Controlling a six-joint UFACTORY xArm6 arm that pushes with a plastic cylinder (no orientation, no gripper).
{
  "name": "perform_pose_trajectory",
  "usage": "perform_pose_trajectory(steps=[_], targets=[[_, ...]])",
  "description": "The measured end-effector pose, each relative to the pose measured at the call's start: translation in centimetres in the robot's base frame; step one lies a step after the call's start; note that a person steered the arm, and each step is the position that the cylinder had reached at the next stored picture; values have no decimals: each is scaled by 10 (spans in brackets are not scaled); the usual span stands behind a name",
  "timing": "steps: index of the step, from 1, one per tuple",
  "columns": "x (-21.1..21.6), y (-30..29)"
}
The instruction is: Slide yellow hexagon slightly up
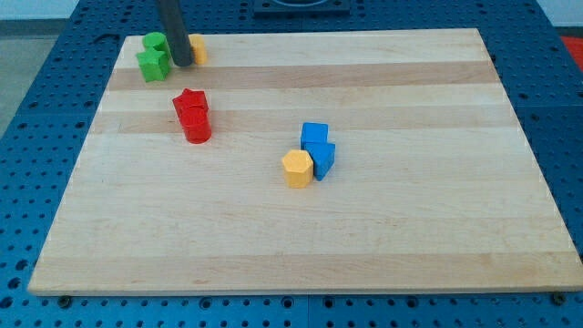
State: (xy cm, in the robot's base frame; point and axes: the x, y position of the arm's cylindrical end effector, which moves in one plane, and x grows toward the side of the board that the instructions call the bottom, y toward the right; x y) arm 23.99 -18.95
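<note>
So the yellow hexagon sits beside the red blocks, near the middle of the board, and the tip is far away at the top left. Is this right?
Not quite: the camera view shows the yellow hexagon touching the blue blocks, not the red blocks. The rest holds: it is near the middle of the board, and my tip is at the top left.

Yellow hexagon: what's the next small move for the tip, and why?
Probably bring my tip down the view to just below the yellow hexagon. The tip sits far off at the view's top left, by the green blocks, and the hexagon touches a blue block on its right.
</note>
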Motion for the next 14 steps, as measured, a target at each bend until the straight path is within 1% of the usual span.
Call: perform_pose_trajectory(steps=[1,2,3,4,6,7,8,9,10,11,12,14], targets=[[-19,0],[11,1],[31,40],[41,111],[90,295],[148,345],[215,347],[273,306],[285,222],[250,168],[218,149],[216,143]])
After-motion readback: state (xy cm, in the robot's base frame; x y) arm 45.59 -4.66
